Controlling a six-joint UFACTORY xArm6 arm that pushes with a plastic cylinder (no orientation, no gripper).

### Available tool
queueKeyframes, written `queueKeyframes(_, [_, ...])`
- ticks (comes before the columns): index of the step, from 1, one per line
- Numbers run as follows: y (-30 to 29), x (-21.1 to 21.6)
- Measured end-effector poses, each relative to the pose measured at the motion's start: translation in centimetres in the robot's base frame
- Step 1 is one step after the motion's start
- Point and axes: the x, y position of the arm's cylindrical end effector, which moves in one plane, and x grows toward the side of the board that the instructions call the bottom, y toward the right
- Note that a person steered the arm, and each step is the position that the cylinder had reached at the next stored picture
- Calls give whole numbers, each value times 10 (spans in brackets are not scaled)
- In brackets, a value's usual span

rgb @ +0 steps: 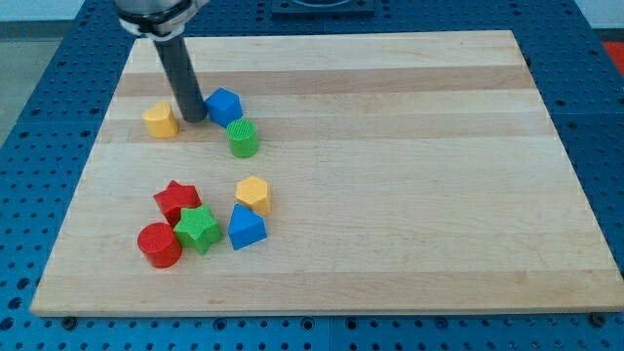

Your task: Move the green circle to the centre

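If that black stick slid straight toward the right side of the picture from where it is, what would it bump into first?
Most likely the blue block, which sits just to the view's right of my tip, close to or touching it. The green circle lies lower right, probably just off that line, though depth is hard to judge.

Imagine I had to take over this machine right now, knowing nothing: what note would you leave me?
Rod: my tip is on the board near the view's top left, between the yellow block and the blue block.
Green circle: just right of and below my tip, beside the blue block, well left of the centre.
Done: nothing visible yet.
Left: push the green circle rightward and slightly down to the centre.
Other blocks are clustered at the lower left, out of the path.
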Motion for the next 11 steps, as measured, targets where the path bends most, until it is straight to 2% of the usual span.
queueKeyframes(1, [39, -1])
queueKeyframes(2, [46, 10])
queueKeyframes(4, [26, 53])
queueKeyframes(5, [50, 68])
queueKeyframes(7, [139, 89])
queueKeyframes(10, [143, 163])
queueKeyframes(11, [134, 173])
